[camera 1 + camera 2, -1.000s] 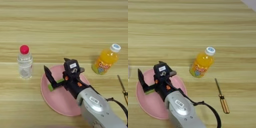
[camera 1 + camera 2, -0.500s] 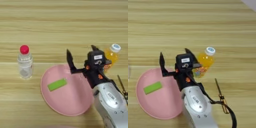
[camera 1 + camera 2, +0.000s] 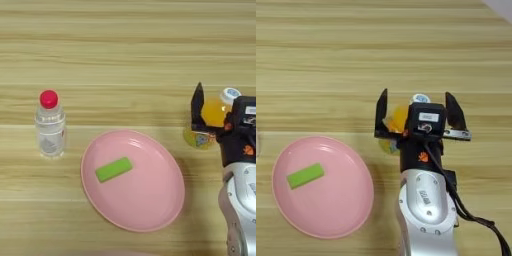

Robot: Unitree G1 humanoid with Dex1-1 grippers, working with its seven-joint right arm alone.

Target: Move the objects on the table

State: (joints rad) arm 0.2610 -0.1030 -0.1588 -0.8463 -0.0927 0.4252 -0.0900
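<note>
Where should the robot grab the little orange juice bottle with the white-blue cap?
Probably around the middle of the orange juice bottle, squeezing from its left and right sides. It stands upright and its body is round, and the open gripper already has one black finger on each side of it.

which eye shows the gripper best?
Right eye view: the gripper shows whole, both black fingers spread open either side of the juice bottle. Left eye view cuts it at the edge, showing one finger.

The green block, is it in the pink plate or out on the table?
In. The green block lies flat inside the pink plate, left of its middle, with pink showing all around it.
</note>
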